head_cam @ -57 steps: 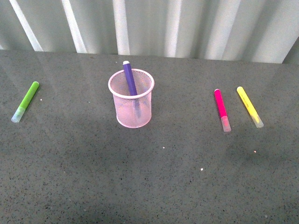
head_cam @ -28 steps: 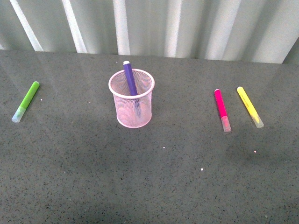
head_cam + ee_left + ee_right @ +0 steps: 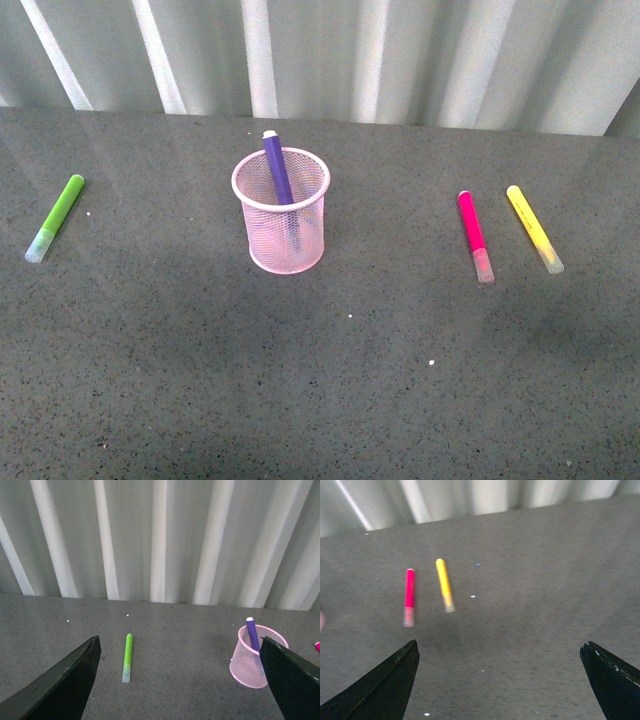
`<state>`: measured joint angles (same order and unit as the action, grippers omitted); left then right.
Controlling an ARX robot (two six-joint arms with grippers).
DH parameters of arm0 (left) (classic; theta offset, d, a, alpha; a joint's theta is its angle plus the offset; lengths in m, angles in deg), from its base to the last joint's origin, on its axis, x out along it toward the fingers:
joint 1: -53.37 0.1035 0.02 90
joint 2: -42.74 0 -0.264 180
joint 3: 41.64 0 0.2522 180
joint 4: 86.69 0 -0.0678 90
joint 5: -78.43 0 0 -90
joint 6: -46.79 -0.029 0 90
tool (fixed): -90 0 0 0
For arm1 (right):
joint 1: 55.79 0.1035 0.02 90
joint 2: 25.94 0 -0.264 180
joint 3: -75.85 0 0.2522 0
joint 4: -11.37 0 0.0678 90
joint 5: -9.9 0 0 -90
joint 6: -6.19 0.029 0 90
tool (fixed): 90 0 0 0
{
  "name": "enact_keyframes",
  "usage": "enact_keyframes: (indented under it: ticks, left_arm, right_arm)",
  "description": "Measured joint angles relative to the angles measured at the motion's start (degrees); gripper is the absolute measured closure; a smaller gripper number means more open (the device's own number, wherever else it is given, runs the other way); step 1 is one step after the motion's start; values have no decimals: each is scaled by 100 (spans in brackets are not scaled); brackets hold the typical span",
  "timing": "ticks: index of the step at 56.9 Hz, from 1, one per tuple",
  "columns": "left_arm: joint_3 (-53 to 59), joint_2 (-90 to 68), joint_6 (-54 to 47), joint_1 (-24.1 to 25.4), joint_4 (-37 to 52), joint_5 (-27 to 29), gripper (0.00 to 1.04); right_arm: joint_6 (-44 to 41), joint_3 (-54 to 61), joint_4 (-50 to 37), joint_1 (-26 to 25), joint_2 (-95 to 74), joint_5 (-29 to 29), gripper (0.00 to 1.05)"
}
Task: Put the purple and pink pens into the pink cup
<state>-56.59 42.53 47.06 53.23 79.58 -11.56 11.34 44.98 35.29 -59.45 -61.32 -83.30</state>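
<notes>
The pink cup [image 3: 282, 225] stands upright on the grey table left of centre, with the purple pen [image 3: 277, 168] leaning inside it, its top above the rim. The hot pink pen [image 3: 474, 235] lies flat to the right, pale cap toward me. In the left wrist view the cup [image 3: 256, 657] and purple pen [image 3: 252, 634] show beside one finger; my left gripper [image 3: 180, 672] is open and empty. In the right wrist view the pink pen [image 3: 409, 596] lies ahead of my open, empty right gripper [image 3: 500, 672]. Neither arm shows in the front view.
A yellow marker [image 3: 534, 228] lies just right of the pink pen, also in the right wrist view [image 3: 444, 584]. A lime-green marker [image 3: 56, 216] lies at the far left, also in the left wrist view [image 3: 127, 657]. A corrugated wall backs the table.
The pens, markers and cup have not moved in the front view. The faint shadow on the table's right part has shifted slightly.
</notes>
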Motion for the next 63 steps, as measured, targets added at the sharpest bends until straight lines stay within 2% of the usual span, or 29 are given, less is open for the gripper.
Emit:
enact_keyframes:
  ticks: [4,12,17,32,47,63]
  left_arm:
    - [-2,-2,-2,0,0,0,7]
    - [-2,0,0,0,0,2,7]
    - [-2,2,0,0,0,0,7]
    - [0,2,0,0,0,0,7]
    - [0,2,0,0,0,0,7]
    - [0,2,-2,0,0,0,7]
  right_arm:
    - [295,-634,-238,-61,-1320,741,7]
    - [793,-1812,-105,-15,-3493,1338,7]
    - [835,-2500,-166,122,-4671,1150,7]
    - [387,-3856,-286,654,-6481,828,7]
    - [-175,-4435,-173,911,-7613,407,7]
    - [-348,-5110,-175,1099,-8426,352,7]
